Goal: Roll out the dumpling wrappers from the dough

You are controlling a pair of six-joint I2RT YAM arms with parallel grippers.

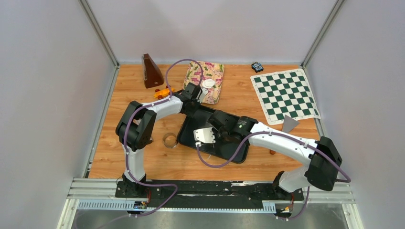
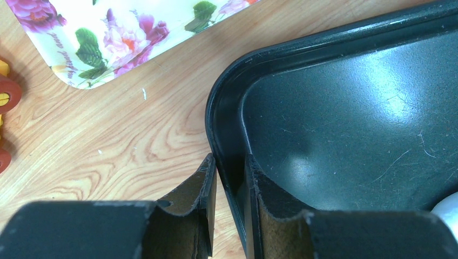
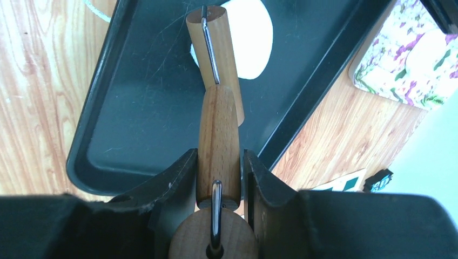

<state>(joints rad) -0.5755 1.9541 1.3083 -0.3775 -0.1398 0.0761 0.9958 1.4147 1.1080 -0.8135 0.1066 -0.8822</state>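
A black tray (image 1: 239,150) lies mid-table. My left gripper (image 2: 229,162) is shut on the rim at the tray's far-left corner (image 2: 216,113), one finger outside and one inside; it also shows in the top view (image 1: 192,101). My right gripper (image 3: 219,154) is shut on the handle of a wooden roller (image 3: 218,129). The roller's far barrel (image 3: 215,59) rests over a flat white dough sheet (image 3: 248,38) in the tray. One round white wrapper (image 1: 208,83) lies on the floral tray (image 1: 216,71), and it also shows in the right wrist view (image 3: 432,51).
A clear ring cutter (image 1: 170,140) stands left of the black tray. A brown metronome (image 1: 152,70) and an orange toy (image 1: 163,92) are at the far left. A chessboard mat (image 1: 285,94), a grey scraper (image 1: 288,124) and a small black device (image 1: 257,66) are at the right.
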